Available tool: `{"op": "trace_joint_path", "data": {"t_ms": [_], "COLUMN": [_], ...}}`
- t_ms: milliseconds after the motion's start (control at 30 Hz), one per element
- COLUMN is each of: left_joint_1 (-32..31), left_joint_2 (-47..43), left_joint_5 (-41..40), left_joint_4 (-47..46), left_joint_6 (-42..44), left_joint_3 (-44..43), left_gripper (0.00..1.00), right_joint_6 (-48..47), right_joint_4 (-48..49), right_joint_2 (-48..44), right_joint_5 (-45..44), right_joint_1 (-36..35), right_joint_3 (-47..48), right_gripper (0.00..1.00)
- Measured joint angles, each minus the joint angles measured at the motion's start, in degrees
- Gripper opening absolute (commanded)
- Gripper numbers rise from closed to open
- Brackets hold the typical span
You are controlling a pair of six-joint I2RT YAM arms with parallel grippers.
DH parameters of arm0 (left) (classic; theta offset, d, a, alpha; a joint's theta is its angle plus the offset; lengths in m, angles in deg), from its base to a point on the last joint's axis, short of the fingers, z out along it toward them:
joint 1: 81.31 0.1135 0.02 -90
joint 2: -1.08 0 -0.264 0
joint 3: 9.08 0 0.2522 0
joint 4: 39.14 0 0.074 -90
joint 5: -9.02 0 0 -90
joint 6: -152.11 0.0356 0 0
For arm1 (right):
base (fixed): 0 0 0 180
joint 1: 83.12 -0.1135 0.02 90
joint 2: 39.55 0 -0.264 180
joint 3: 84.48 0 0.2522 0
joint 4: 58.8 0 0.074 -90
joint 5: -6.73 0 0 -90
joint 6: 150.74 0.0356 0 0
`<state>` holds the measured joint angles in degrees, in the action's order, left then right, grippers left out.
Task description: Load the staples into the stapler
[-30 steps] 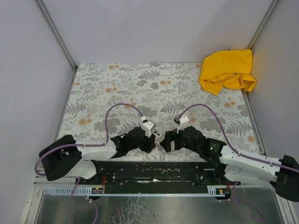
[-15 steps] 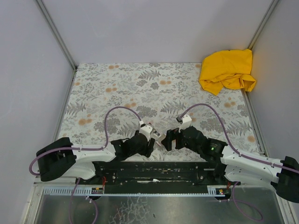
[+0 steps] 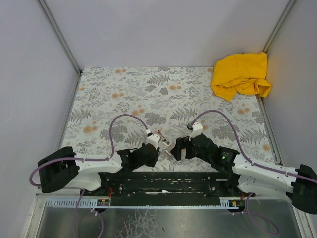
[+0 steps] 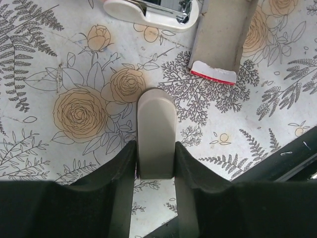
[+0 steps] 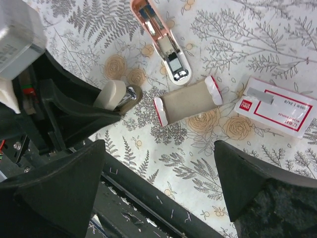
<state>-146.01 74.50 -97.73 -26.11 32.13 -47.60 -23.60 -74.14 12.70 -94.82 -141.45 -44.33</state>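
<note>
Scanning largest first, we note floral surface (image 3: 124, 89), yellow cloth (image 3: 240, 74) bunched at far right corner. Our right tool (image 5: 158, 148): jaws wide apart, nothing between. Our left tool (image 4: 156, 148): jaws clamped on cream rounded piece (image 4: 156, 124). White red-printed box (image 5: 277, 106) flat near cardboard sleeve (image 5: 188, 101). Stapler (image 5: 161, 42) lies opened on surface, just beside sleeve, between our tools.

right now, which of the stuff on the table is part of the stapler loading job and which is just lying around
For the job:
- stapler, lying open
- white box with red print
- cardboard tray with red-edged ends, between the two

Just lying about:
- yellow cloth, crumpled in the far right corner
</note>
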Motion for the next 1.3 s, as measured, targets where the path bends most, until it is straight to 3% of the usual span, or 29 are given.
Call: {"op": "trace_joint_path", "data": {"t_ms": [167,567,933,1000,1100,1167,1233,1300], "left_joint_1": [-0.61,-1.64,-1.68,-1.68,-1.68,-1.68,-1.68,-1.68], "left_joint_2": [0.0,-9.94,-16.41,-17.22,-18.18,-18.75,-18.88,-19.08], "left_joint_5": [-0.17,8.63,12.96,13.25,13.49,13.66,13.92,13.94], "left_joint_4": [0.0,-7.34,-14.88,-15.96,-17.14,-17.73,-17.86,-18.12], "left_joint_6": [-0.17,0.0,-1.81,-2.36,-2.84,-3.02,-3.26,-3.26], "left_joint_3": [0.0,7.23,9.88,10.4,10.84,11.08,11.39,11.43], "left_gripper": [0.0,0.0,0.0,0.0,0.0,0.0,0.0,0.0], "right_joint_6": [3.21,21.35,29.2,29.99,31.08,32.06,32.81,33.81], "right_joint_4": [-0.7,12.48,20.39,21.59,23.41,24.98,26.67,27.5], "right_joint_2": [2.32,9.66,14.95,15.8,17.05,17.33,17.27,17.11], "right_joint_5": [0.52,9.79,14.67,15.32,16.22,16.81,17.16,16.63], "right_joint_1": [0.0,0.07,0.11,0.11,0.11,0.15,0.13,0.28], "right_joint_3": [0.11,-2.73,-3.15,-3.56,-4.31,-4.96,-5.11,-5.49], "right_gripper": [0.99,0.99,0.99,0.9,0.65,0.39,0.06,0.0]}}
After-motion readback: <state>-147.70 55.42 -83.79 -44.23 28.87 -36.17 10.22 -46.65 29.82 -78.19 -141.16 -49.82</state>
